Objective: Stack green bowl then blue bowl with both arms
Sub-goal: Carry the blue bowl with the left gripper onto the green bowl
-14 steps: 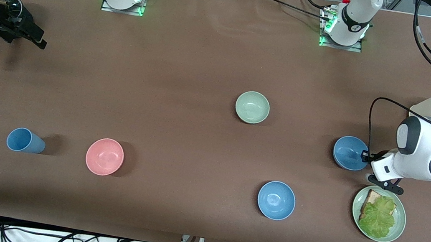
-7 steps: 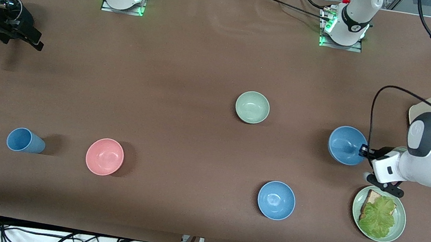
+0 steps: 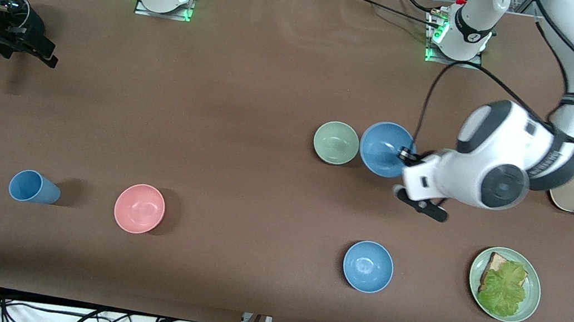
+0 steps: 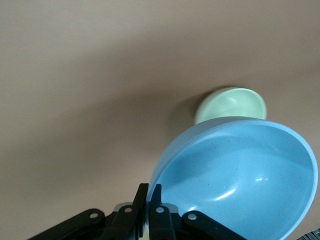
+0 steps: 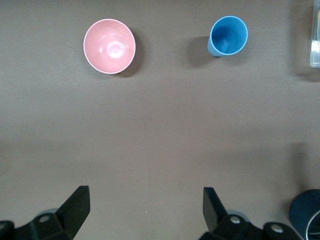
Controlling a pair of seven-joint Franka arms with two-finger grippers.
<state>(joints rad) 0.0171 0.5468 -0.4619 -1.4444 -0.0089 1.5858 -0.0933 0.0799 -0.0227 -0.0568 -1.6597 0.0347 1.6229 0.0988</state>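
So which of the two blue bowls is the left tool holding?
The blue bowl beside the green bowl, gripped at its rim by the left tool. The other blue bowl sits alone, nearer the front camera.

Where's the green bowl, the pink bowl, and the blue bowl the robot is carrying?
Green bowl (image 3: 335, 142), front view, inside bottom.
Pink bowl (image 3: 139, 208), front view, inside bottom.
Held blue bowl (image 3: 383, 147), front view, inner wall; its rim is in the left pincer (image 3: 404, 156).

1. Even, bright overhead light; the table (image 3: 253, 83) shows no glare.
2. Soft short shadows lie beside the pink bowl (image 3: 139, 208) and cup (image 3: 33, 187).
3. A small highlight gleams inside the blue bowl (image 4: 240, 180).
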